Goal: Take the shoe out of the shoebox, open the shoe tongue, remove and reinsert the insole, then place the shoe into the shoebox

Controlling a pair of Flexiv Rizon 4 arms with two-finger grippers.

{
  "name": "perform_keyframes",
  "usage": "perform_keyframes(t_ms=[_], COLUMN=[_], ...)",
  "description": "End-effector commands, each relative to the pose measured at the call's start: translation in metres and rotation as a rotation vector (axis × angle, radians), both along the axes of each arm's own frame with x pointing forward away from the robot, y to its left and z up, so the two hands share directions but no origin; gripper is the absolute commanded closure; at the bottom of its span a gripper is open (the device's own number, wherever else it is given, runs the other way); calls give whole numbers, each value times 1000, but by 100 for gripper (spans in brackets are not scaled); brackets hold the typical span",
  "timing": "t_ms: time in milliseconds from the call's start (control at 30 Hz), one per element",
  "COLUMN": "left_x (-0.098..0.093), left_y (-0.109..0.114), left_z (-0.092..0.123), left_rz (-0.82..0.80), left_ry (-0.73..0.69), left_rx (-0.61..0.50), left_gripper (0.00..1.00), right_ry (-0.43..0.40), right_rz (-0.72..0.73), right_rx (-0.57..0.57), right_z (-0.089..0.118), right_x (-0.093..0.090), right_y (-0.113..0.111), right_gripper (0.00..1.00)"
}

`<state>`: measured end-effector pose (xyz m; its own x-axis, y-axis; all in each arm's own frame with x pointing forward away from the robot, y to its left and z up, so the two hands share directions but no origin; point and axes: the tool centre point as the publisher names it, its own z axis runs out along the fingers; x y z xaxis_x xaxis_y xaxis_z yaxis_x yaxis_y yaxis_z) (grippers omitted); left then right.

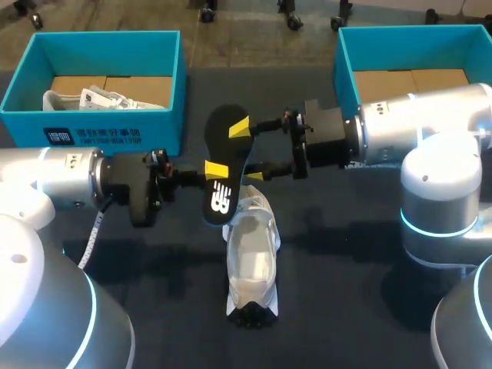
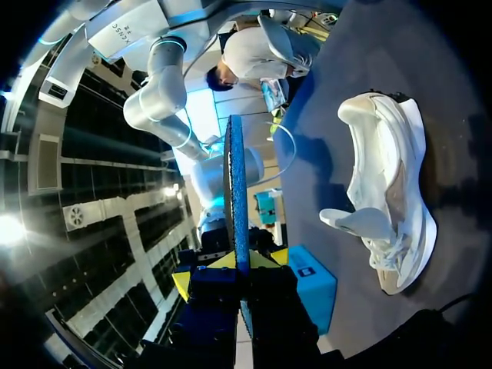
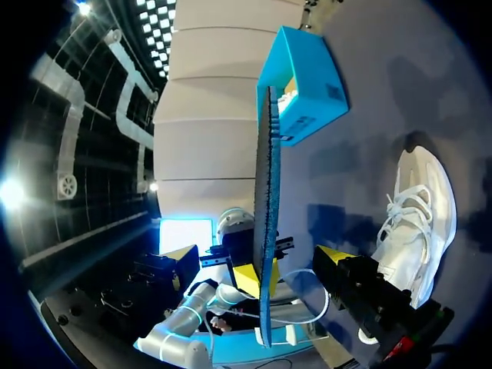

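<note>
Both grippers at the black insole (image 1: 224, 142), aloft over the desk's middle: left gripper (image 1: 215, 172) clamped near its logo end, right gripper (image 1: 247, 151) spread wide around it, not touching. Just beneath, white shoe (image 1: 250, 257), long axis running far edge to near edge, roughly parallel with insole. Likely right's to take.

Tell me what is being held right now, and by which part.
The left gripper has its fingers shut on the black insole about mid-length. The right gripper straddles the insole, fingers open, not gripping.
</note>
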<state>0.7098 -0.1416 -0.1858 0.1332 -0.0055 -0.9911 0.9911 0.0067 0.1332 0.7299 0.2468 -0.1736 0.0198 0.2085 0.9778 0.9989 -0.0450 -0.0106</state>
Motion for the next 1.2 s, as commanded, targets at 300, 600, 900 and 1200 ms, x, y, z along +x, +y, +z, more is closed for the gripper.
perform_keyframes(t_ms=[300, 600, 900, 1200], left_x=[0, 0, 0, 0], left_y=[-1, -1, -1, -1], left_z=[-1, -1, -1, -1], left_rz=[2, 2, 2, 2], left_ry=[-2, -2, -2, -2], left_rx=[-1, -1, -1, -1], left_gripper=[100, 100, 100, 100], right_ry=[-47, -86, -84, -89], right_rz=[-11, -62, -79, -82], right_rx=[-10, -4, 1, 3], right_z=[-7, -10, -10, -9], right_x=[3, 3, 0, -3], right_y=[15, 10, 9, 9], right_gripper=[54, 58, 71, 97])
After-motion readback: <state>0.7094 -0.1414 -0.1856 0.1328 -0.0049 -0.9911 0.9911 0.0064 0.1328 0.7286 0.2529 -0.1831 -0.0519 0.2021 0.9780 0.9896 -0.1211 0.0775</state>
